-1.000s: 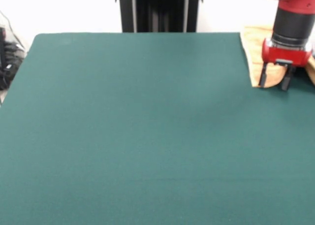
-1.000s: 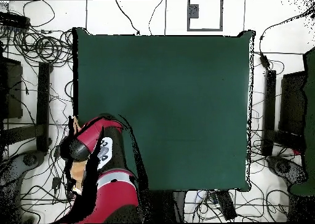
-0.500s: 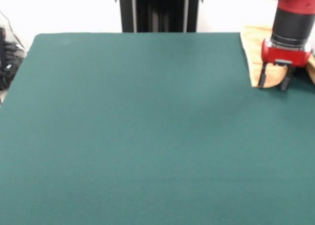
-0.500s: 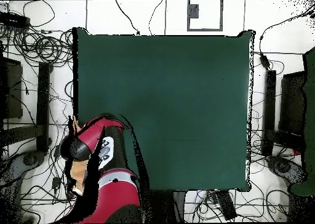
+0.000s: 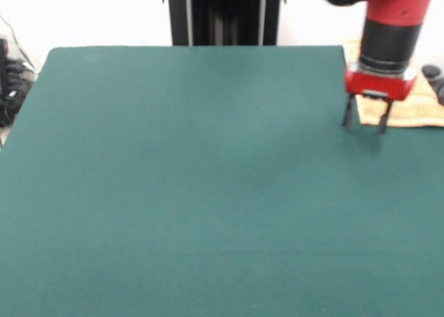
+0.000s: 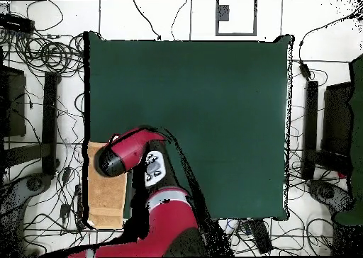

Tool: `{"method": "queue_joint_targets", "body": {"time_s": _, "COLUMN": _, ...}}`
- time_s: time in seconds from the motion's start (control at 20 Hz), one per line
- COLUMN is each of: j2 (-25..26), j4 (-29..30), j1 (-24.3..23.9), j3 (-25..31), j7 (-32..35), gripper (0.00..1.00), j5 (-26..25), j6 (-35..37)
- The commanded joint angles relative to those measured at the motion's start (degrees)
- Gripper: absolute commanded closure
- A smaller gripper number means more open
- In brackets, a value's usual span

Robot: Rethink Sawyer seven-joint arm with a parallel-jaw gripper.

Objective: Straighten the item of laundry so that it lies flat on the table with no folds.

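The item of laundry (image 5: 411,110) is a tan-orange towel at the right edge of the green table (image 5: 194,178) in the front view. My gripper (image 5: 364,123) hangs just left of it, over bare green cloth, open with nothing between its fingers. From overhead the towel (image 6: 106,195) shows as a flat rectangle at the table's lower left corner, with its upper end hidden under my arm (image 6: 131,152). The gripper itself is hidden below the arm in that view.
Cables and stands (image 6: 42,57) lie on the floor round the table. A black object (image 5: 436,75) sits at the right edge beyond the towel. The table edge (image 6: 86,92) runs close along the towel's outer side.
My gripper has moved left, off the towel and onto bare table. The arm covers less of the towel in the overhead view, where it now shows as a flat rectangle.
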Motion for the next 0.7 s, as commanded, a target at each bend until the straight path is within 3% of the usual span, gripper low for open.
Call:
{"method": "queue_joint_targets", "body": {"time_s": 0.05, "j2": 2.9, "j4": 5.11, "j1": -5.71, "j3": 3.67, "j7": -8.37, "gripper": 0.0, "j5": -4.97, "j6": -1.95}}
{"method": "queue_joint_targets", "body": {"time_s": 0.6, "j2": 3.95, "j4": 4.84, "j1": -4.69, "j3": 1.7, "j7": -3.6, "gripper": 0.0, "j5": -9.62, "j6": -4.86}}
{"method": "queue_joint_targets", "body": {"time_s": 0.7, "j2": 4.77, "j4": 7.78, "j1": -9.05, "j3": 6.06, "j7": -3.32, "gripper": 0.0, "j5": -5.3, "j6": -2.53}}
